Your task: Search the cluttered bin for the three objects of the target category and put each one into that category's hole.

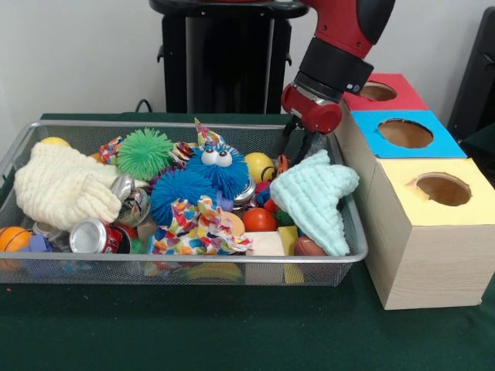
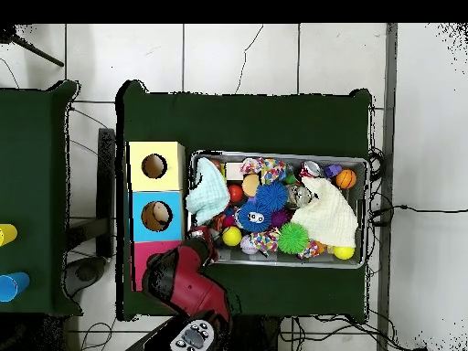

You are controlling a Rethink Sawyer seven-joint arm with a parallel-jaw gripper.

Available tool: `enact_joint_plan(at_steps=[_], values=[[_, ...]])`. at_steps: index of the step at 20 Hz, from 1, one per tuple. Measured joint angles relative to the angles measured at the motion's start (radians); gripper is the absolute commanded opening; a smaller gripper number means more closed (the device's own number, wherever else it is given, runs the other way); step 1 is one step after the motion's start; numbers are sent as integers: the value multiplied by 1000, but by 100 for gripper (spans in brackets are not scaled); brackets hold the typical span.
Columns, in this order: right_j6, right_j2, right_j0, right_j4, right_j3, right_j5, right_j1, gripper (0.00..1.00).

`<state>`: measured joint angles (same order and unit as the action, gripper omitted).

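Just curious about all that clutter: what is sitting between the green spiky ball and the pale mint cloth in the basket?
In the front view, the fuzzy blue ball with googly eyes and a yellow ball lie between the green spiky ball and the mint cloth.

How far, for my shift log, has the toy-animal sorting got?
Done: nothing visible; no toy animals show at the red hole. In hand: the gripper is down at the wire bin's far corner beside the mint cloth; whether it holds anything is hidden. Left: seemingly all three, none plainly visible among the clutter.
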<state>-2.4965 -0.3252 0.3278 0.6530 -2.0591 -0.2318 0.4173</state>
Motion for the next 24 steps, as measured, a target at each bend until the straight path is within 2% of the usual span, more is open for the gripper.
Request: enact_joint_plan(at_steps=[12,24], values=[[0,35,-35,-39,2,-78,-5,100],[0,55,-59,-66,2,-85,5,100]])
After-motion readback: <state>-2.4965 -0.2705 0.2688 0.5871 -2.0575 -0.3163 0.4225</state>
